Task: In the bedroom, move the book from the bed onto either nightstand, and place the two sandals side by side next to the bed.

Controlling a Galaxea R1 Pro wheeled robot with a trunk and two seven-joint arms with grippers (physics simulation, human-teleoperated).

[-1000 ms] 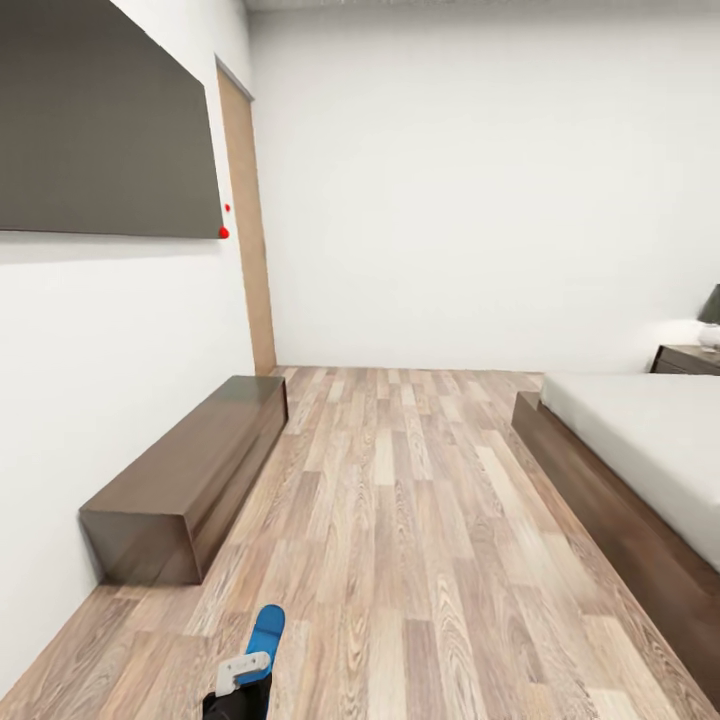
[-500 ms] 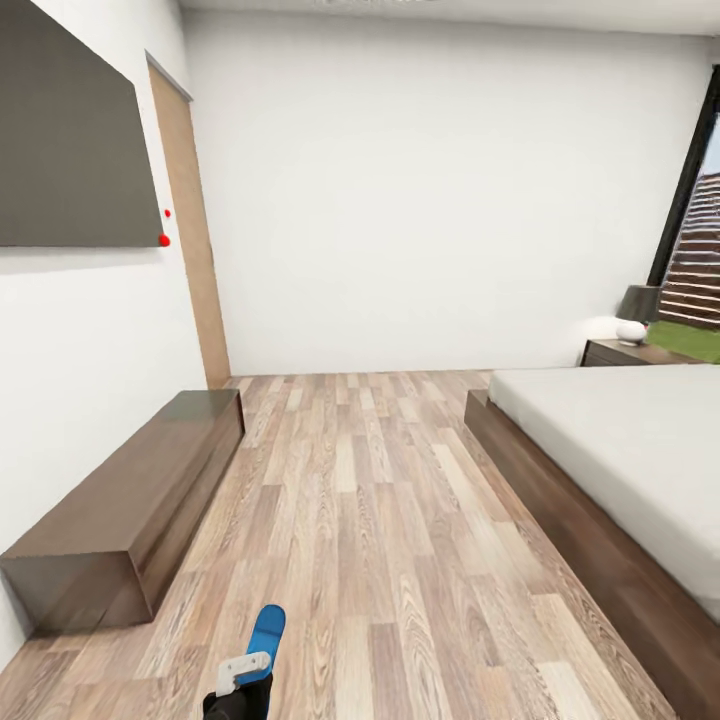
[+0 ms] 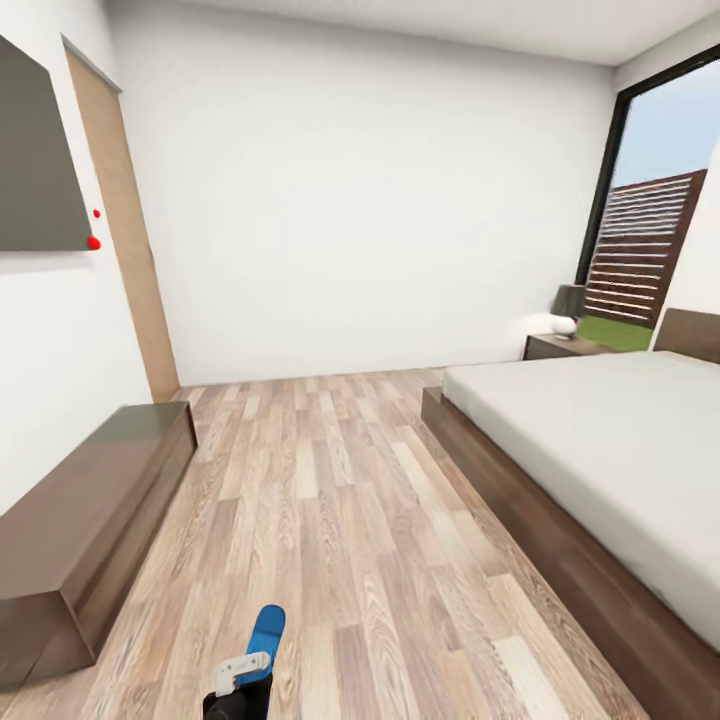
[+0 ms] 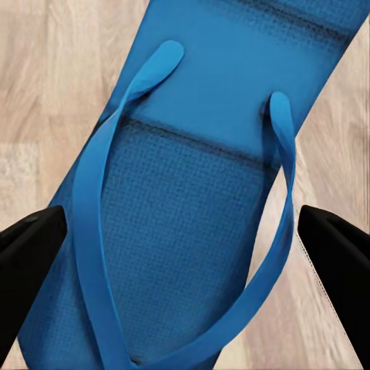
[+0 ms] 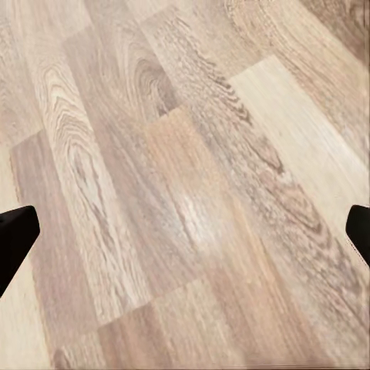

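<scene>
step: we carry one sandal (image 4: pixel 193 200) toward the bed (image 3: pixel 590 430) | left gripper (image 3: pixel 243 672) clamped on it, near-left; right gripper (image 5: pixel 185 231) spread, empty | next: set it beside bed

No readable text, label, brand, number or sign appears anywhere. The blue sandal (image 4: pixel 193 200) carries only a plain dotted texture, and the dark wall panel (image 3: pixel 35 170) is blank.
</scene>
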